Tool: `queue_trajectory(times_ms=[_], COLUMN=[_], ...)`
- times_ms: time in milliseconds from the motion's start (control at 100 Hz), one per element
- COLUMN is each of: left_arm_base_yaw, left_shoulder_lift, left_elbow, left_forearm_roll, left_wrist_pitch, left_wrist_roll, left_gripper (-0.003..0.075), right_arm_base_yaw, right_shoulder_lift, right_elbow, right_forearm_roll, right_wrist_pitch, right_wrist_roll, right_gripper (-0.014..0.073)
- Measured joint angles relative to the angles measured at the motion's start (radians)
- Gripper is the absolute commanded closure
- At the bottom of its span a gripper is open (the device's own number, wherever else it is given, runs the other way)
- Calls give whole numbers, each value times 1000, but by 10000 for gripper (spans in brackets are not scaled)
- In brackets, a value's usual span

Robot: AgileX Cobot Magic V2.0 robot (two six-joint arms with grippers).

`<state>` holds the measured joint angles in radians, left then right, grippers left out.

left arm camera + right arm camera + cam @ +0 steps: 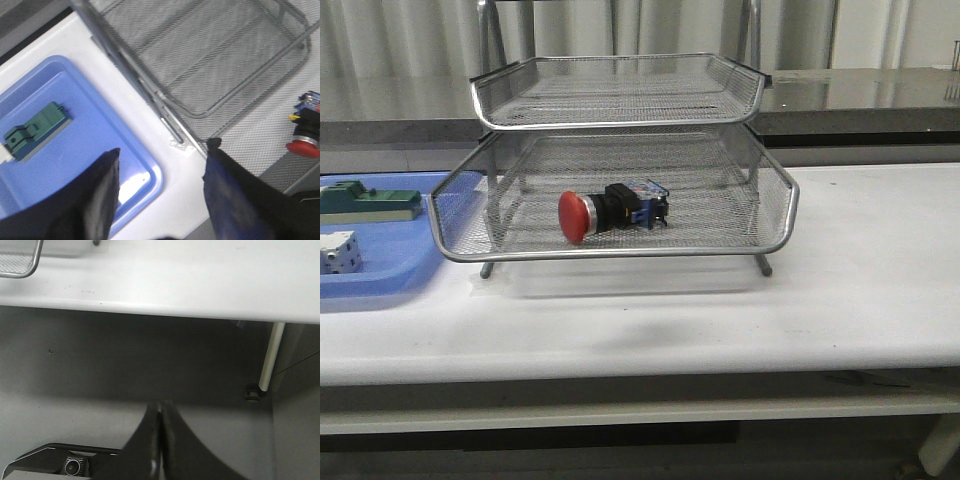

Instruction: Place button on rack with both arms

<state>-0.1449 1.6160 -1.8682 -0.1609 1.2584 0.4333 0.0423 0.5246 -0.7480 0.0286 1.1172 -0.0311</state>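
The button (605, 212), with a red cap, black body and blue rear block, lies on its side in the pulled-out lower tray of the silver wire-mesh rack (620, 250). It also shows in the left wrist view (306, 132). Neither arm shows in the front view. My left gripper (162, 150) is open and empty, above the table between the blue tray and the rack (200, 60). My right gripper (160, 407) is shut and empty, above and out past the front edge of the table, away from the rack's corner (20, 262).
A flat blue plastic tray (380, 285) lies left of the rack and holds a green block (365, 203) and a white cube (340, 252). The tray (75, 165) and green block (35, 131) also show in the left wrist view. A table leg (267, 360) stands below the white table (200, 285).
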Motion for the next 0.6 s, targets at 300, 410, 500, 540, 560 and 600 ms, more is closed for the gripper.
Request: queue_trajectory(times_ms=[300, 410, 500, 540, 560, 600], left_arm_base_yaw=[104, 113, 113, 113, 113, 113], left_shoulder_lift=[-155, -248, -333, -367, -389, -433], left_elbow=[236, 380, 502, 560, 580, 640], left_forearm_roll=[-18, -22, -26, -26, -26, -26], left_wrist_pitch=[-57, -141, -214, -256, -277, -324], left_wrist_roll=[-7, -8, -8, -8, -8, -8], left_gripper=[353, 354, 354, 354, 354, 354], right_arm_base_yaw=[0, 0, 0, 0, 0, 0], right_shoulder_lift=[0, 0, 0, 0, 0, 0], right_elbow=[0, 0, 0, 0, 0, 0], right_forearm_roll=[0, 0, 0, 0, 0, 0], right_wrist_pitch=[0, 0, 0, 0, 0, 0], right_wrist_roll=[0, 0, 0, 0, 0, 0], right_gripper=[664, 664, 664, 664, 664, 664])
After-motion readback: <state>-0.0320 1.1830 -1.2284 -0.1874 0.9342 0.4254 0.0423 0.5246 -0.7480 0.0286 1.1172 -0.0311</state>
